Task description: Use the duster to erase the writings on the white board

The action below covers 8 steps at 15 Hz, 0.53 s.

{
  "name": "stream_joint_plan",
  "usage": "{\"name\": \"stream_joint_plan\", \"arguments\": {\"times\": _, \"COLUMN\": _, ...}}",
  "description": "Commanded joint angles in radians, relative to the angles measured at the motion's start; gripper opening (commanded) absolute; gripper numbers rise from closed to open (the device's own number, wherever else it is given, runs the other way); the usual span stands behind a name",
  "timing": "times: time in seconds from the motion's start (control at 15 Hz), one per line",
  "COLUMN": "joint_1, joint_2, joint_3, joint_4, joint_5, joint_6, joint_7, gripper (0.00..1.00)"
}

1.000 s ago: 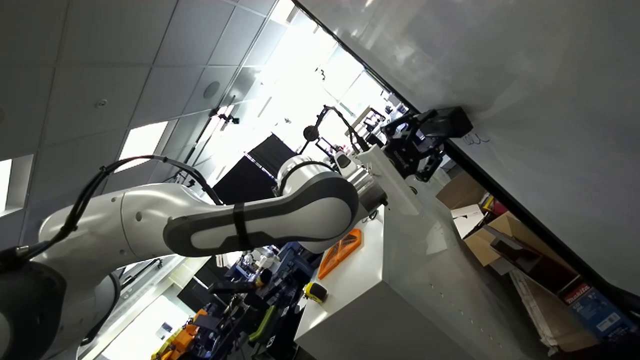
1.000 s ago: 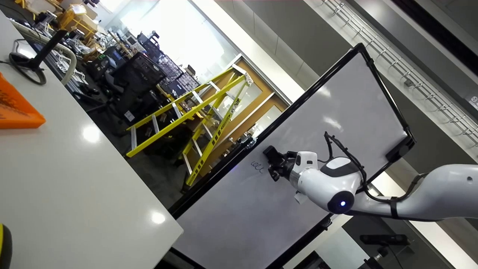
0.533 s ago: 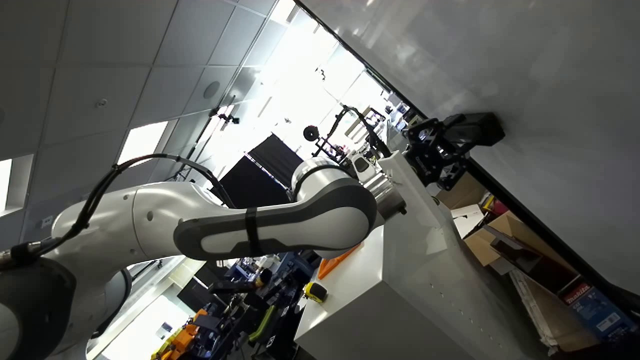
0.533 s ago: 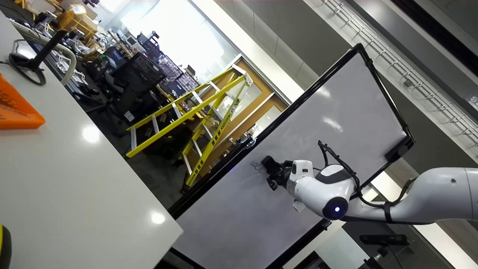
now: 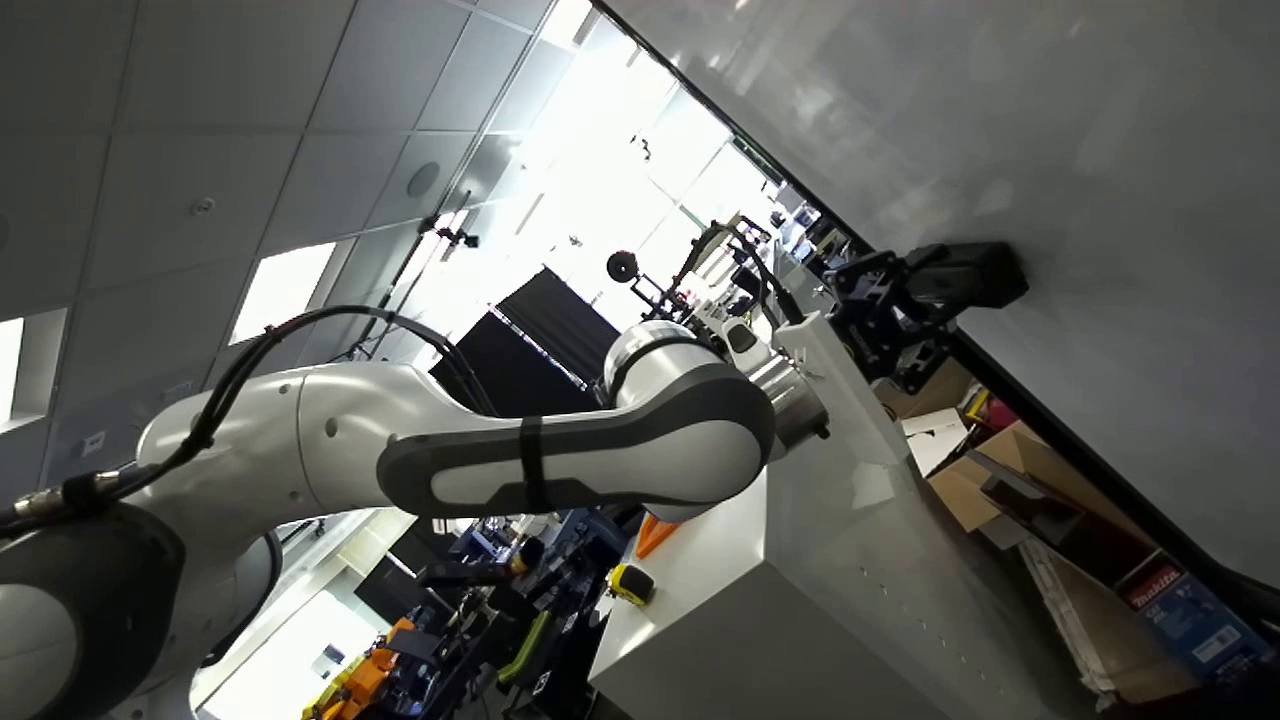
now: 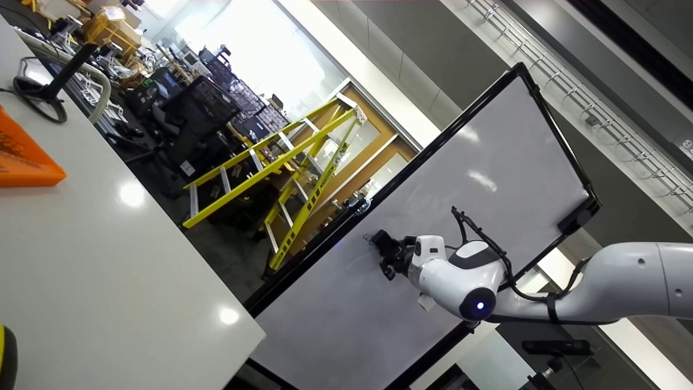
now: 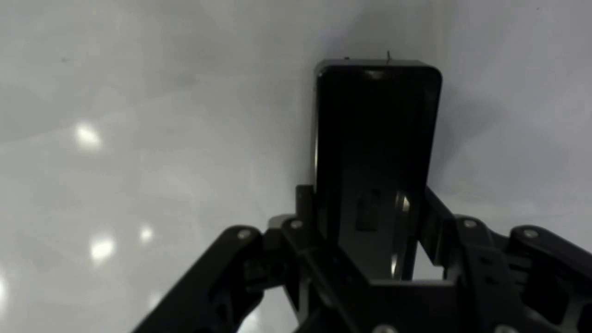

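Observation:
The white board (image 6: 335, 319) is a large tilted grey-white panel with a black border; it also shows in an exterior view (image 5: 1140, 330) and fills the wrist view (image 7: 162, 180). My gripper (image 7: 370, 217) is shut on the duster (image 7: 377, 134), a black block, with one finger on each side. The duster also shows in both exterior views (image 5: 970, 275) (image 6: 385, 242), flat against the board or very close to it. A small part of the writings (image 6: 368, 237) shows beside the duster; the rest is hidden behind it. Tiny dark marks (image 7: 388, 56) show above its far end.
A white counter (image 6: 135, 271) stands before the board with an orange tray (image 6: 27, 162) on it. A yellow tape measure (image 5: 632, 584) lies on the counter. Cardboard boxes (image 5: 1060, 500) lie below the board's edge. A yellow ladder (image 6: 270, 173) stands behind.
The gripper and duster have slid along the board over the writings, down and right in an exterior view. The scribble, fully visible before, is now mostly covered. The grip has not changed.

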Motion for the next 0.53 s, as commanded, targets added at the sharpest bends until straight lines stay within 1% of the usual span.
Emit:
{"name": "stream_joint_plan", "arguments": {"times": 0.0, "joint_1": -0.038, "joint_2": 0.093, "joint_3": 0.026, "joint_4": 0.097, "joint_5": 0.006, "joint_6": 0.054, "joint_7": -0.037, "gripper": 0.30}}
{"name": "stream_joint_plan", "arguments": {"times": 0.07, "joint_1": -0.021, "joint_2": 0.112, "joint_3": 0.007, "joint_4": 0.109, "joint_5": 0.000, "joint_6": 0.064, "joint_7": -0.030, "gripper": 0.30}}
{"name": "stream_joint_plan", "arguments": {"times": 0.33, "joint_1": -0.022, "joint_2": 0.162, "joint_3": 0.003, "joint_4": 0.142, "joint_5": 0.000, "joint_6": 0.102, "joint_7": -0.036, "gripper": 0.30}}
{"name": "stream_joint_plan", "arguments": {"times": 0.47, "joint_1": -0.016, "joint_2": 0.162, "joint_3": -0.005, "joint_4": 0.138, "joint_5": 0.006, "joint_6": 0.096, "joint_7": -0.050, "gripper": 0.30}}
